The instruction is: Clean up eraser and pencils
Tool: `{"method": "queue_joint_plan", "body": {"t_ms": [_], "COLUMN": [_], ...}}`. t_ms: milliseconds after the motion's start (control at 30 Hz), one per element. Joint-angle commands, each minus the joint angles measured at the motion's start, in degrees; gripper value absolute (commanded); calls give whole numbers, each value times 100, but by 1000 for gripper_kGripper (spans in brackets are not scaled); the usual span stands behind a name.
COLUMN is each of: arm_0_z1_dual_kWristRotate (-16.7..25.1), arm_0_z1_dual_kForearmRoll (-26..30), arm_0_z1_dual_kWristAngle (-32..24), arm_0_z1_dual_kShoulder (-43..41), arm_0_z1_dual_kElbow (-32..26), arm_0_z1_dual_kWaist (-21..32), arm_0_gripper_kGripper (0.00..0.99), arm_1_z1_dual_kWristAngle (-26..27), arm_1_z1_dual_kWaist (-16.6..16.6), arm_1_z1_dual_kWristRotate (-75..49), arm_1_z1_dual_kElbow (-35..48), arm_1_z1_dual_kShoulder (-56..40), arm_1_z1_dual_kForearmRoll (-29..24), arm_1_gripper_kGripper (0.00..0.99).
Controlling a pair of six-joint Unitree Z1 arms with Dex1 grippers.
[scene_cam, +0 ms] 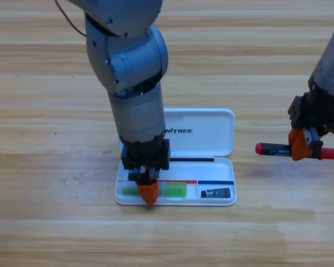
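Observation:
The white case (211,128) lies open at the table's middle. A green pencil (178,190) lies in the long left compartment of its lower tray. My left gripper (148,190) points straight down onto that pencil's middle and hides it there. In the small right compartment sits the black eraser (217,193). Right of the case, my right gripper (305,148) is shut on the red pencil (270,149) with the black middle band. That pencil is held level, and both its ends stick out past the jaws.
Bare wooden table surrounds the case on all sides. The thick grey left arm (128,67) rises over the case's left part and covers some of the lid.

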Motion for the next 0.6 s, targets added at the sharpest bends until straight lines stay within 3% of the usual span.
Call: {"method": "queue_joint_plan", "body": {"t_ms": [33, 233, 400, 600], "arm_0_z1_dual_kWristRotate": [-53, -27, 17, 377], "arm_0_z1_dual_kForearmRoll": [73, 125, 354, 451], "arm_0_z1_dual_kWristAngle": [9, 44, 167, 193], "arm_0_z1_dual_kShoulder": [166, 8, -853, -2365], "arm_0_z1_dual_kElbow": [11, -15, 73, 706], "arm_0_z1_dual_kWaist": [-155, -155, -138, 679], "arm_0_gripper_kGripper": [990, 990, 989, 990], "arm_1_z1_dual_kWristAngle": [60, 60, 60, -55], "arm_1_z1_dual_kWaist": [201, 395, 694, 1098], "arm_1_z1_dual_kWristRotate": [71, 194, 352, 607], "arm_1_z1_dual_kElbow": [93, -30, -364, -1269], "arm_1_z1_dual_kShoulder": [8, -27, 227, 939], "arm_1_z1_dual_kForearmRoll": [111, 208, 296, 480], "arm_1_gripper_kGripper": [0, 0, 0, 0]}}
